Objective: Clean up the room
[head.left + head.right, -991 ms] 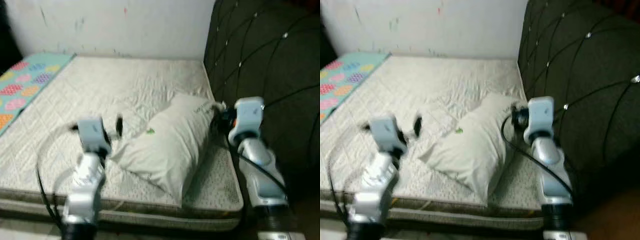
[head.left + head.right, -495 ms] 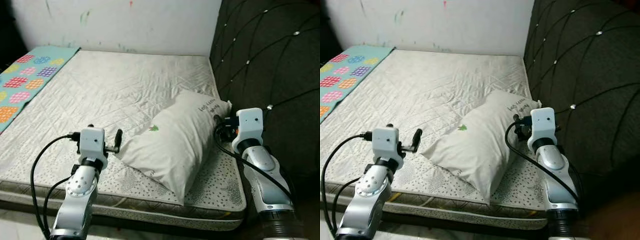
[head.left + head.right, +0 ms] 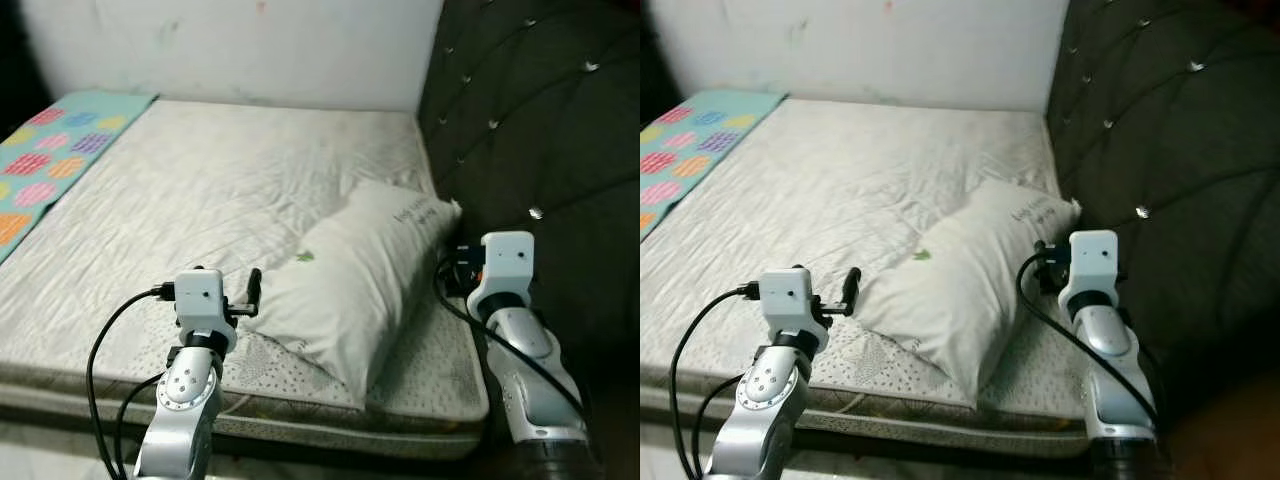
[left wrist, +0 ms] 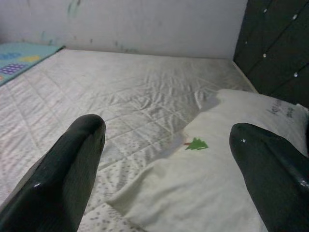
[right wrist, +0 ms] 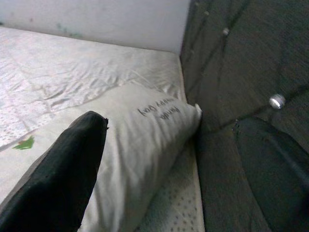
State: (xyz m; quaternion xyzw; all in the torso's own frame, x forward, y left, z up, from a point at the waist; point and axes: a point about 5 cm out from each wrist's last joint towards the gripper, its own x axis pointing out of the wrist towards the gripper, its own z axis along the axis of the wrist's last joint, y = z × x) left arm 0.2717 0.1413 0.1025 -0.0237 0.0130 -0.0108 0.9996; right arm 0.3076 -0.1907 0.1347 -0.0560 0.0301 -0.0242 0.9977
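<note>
Both arms have sunk slightly by the white pillow (image 3: pixel 355 285) over the past second, with the view now steadier. It lies diagonally on the bare quilted mattress (image 3: pixel 190 190), its far corner against the dark tufted headboard (image 3: pixel 540 110). Left pincer (image 4: pixel 166 183), fingers spread wide, hovers at the pillow's near corner by a small green tree print (image 4: pixel 195 144). Right pincer (image 5: pixel 169 159), also spread, sits between pillow and headboard. A colourful dotted sheet (image 3: pixel 45 150) lies at the mattress's far left.
</note>
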